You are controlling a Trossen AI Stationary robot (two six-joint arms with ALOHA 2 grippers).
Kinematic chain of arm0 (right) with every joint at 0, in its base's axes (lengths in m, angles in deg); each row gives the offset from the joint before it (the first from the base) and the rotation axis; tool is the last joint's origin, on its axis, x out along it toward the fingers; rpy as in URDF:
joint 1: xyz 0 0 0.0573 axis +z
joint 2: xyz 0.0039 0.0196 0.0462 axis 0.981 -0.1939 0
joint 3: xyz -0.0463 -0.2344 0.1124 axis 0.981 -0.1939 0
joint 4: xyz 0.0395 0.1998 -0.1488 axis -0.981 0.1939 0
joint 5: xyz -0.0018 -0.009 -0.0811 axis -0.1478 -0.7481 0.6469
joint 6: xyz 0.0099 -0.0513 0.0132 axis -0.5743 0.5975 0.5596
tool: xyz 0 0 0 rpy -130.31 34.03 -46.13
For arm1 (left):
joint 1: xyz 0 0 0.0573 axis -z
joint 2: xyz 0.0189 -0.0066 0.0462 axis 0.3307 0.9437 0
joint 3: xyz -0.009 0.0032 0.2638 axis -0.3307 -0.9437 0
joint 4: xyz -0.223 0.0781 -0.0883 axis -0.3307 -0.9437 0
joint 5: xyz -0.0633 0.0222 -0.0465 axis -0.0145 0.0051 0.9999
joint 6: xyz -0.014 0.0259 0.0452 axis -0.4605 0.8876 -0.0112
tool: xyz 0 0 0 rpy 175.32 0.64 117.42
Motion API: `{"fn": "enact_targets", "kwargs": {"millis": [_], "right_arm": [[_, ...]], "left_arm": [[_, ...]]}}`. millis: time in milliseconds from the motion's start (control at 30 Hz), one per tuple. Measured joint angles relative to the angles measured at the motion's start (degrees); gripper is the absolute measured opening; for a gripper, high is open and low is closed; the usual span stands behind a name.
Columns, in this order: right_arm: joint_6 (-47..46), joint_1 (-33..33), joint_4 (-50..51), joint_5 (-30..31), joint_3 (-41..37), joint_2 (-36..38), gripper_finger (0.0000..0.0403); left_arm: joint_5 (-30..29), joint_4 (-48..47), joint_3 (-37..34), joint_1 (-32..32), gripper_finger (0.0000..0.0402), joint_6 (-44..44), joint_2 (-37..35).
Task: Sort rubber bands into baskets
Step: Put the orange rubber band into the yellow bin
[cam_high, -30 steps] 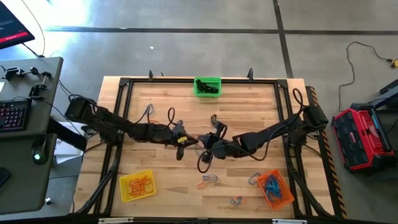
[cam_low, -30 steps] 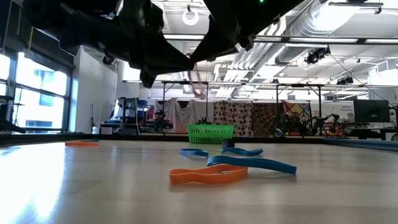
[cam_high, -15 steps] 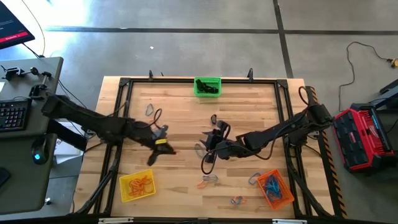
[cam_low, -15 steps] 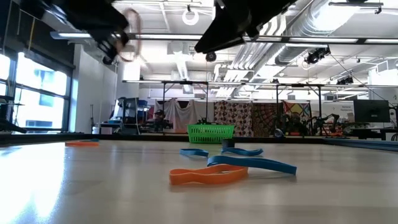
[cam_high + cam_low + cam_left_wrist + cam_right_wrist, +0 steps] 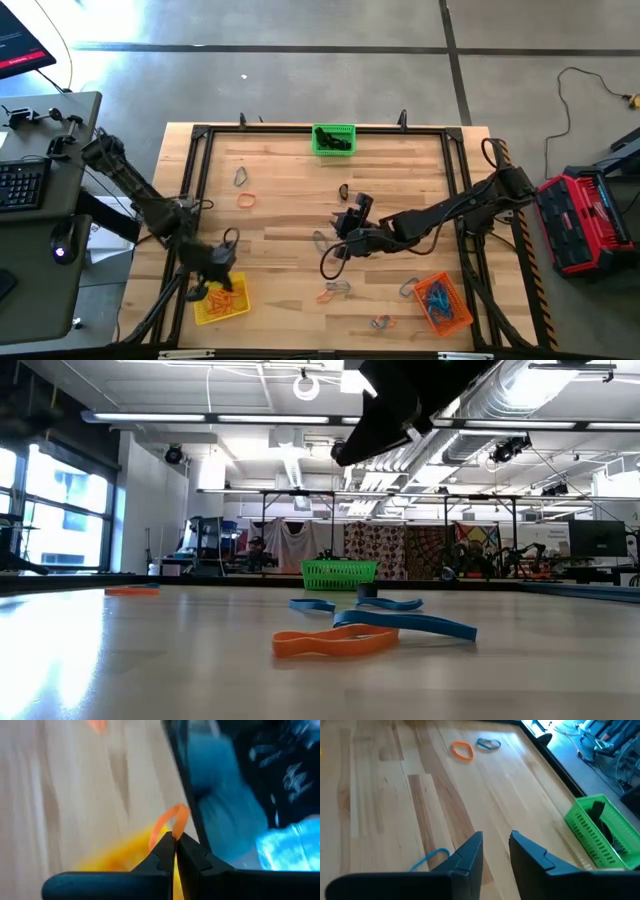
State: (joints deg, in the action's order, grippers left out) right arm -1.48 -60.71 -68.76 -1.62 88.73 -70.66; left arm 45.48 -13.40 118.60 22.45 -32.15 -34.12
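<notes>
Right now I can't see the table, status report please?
Left gripper shut on orange band, above yellow basket. Right gripper open, mid-table. Nothing blocking.

No text or label can be read

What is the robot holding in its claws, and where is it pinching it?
The left gripper pinches an orange rubber band by one end of its loop, above the yellow basket. The right gripper holds nothing.
</notes>
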Motion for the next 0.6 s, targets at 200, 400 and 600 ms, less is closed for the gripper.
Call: {"fn": "enact_targets", "kwargs": {"millis": [200,400,600], "right_arm": [[-2.0,0.0,2.5,0.1,0.0,0.0,0.0077],[-2.0,0.0,3.3,-0.2,0.0,0.0,0.0077],[-1.6,0.0,3.7,-2.2,0.0,0.0,0.0077]], "left_arm": [[-3.8,-7.1,0.0,9.7,0.0000,-14.1,2.0],[-5.4,-7.7,0.0,12.7,0.0002,-21.1,5.5],[-1.7,-8.0,0.0,12.7,0.0033,-26.3,10.1]]}}
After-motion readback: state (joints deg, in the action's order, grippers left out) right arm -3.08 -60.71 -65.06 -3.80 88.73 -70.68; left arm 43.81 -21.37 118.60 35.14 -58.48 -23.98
